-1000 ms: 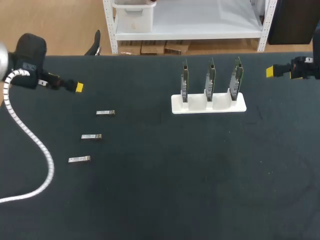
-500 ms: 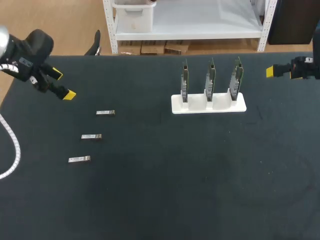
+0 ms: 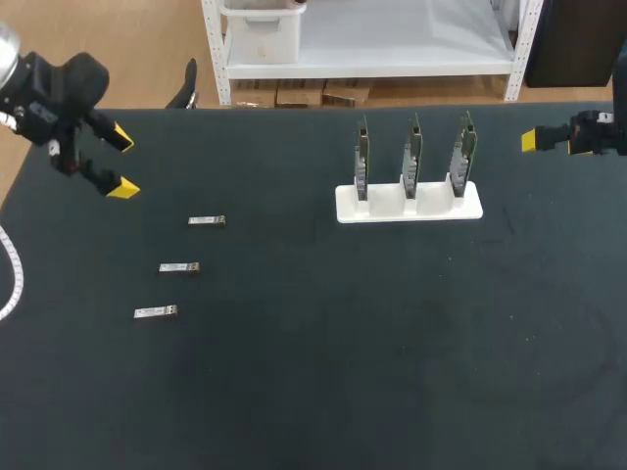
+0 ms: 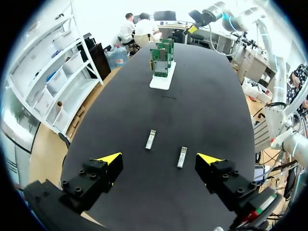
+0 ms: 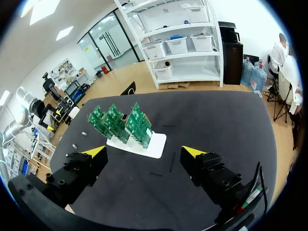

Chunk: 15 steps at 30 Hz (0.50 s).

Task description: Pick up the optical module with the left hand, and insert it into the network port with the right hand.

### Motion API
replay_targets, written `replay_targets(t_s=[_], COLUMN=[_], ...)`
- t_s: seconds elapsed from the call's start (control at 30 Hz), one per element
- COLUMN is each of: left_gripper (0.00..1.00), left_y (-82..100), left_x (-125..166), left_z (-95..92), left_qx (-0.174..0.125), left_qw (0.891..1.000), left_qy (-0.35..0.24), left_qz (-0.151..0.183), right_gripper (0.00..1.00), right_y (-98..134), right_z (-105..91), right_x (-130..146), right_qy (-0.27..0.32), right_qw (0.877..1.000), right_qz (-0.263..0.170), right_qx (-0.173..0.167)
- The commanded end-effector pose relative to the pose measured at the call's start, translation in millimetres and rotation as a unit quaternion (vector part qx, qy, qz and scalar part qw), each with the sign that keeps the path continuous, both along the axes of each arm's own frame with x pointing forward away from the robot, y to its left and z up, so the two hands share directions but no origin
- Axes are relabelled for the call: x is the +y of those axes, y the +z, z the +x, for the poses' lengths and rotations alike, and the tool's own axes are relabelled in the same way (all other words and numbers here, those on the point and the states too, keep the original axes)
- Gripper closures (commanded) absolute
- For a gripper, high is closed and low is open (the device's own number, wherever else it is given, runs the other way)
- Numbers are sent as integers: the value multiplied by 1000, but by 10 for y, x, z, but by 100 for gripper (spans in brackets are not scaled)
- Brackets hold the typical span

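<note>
The left jaws stand spread wide and empty, their yellow tips (image 3: 122, 186) far apart, hanging over the surface (image 3: 313, 392) near its far left corner. Just ahead of them three optical modules lie flat in a slanted row along the left side: the far module (image 3: 207, 221), the middle module (image 3: 179, 267) and the near module (image 3: 156, 312), each apart from the others. The right jaws are spread too and hold nothing, over the far right corner. Between the two arms, toward the far edge, a white stand (image 3: 409, 206) holds three green network cards (image 3: 413, 155) upright side by side, well apart from the modules.
</note>
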<state>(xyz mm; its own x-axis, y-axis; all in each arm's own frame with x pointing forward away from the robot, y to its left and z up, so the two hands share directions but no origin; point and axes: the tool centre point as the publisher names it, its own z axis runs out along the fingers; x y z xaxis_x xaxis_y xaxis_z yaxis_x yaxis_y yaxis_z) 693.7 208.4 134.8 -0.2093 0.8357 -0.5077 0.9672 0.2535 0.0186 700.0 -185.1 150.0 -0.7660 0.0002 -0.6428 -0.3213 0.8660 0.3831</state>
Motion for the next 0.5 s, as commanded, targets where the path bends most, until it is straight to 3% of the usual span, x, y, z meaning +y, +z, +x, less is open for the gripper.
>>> replay_targets(t_s=[0.03,0.17,0.2,0.3,0.5], left_gripper=[0,0,0,0,0], left_y=[-55,-163,-174,-236,-425], left_x=[-20,-104,-129,-194,-318], left_z=[-4,15,13,26,120], left_qx=[-10,-27,-38,-63,-53], left_qw=[999,987,984,976,971], left_qy=[-5,-51,-69,-96,-112], left_qz=[41,149,161,183,204], right_gripper=[0,0,0,0,0], right_y=[0,0,0,0,0], right_z=[0,0,0,0,0], right_x=[0,0,0,0,0], right_qy=[0,0,0,0,0], right_qw=[1000,1000,1000,1000,1000], right_qz=[0,0,0,0,0], right_qx=[0,0,0,0,0])
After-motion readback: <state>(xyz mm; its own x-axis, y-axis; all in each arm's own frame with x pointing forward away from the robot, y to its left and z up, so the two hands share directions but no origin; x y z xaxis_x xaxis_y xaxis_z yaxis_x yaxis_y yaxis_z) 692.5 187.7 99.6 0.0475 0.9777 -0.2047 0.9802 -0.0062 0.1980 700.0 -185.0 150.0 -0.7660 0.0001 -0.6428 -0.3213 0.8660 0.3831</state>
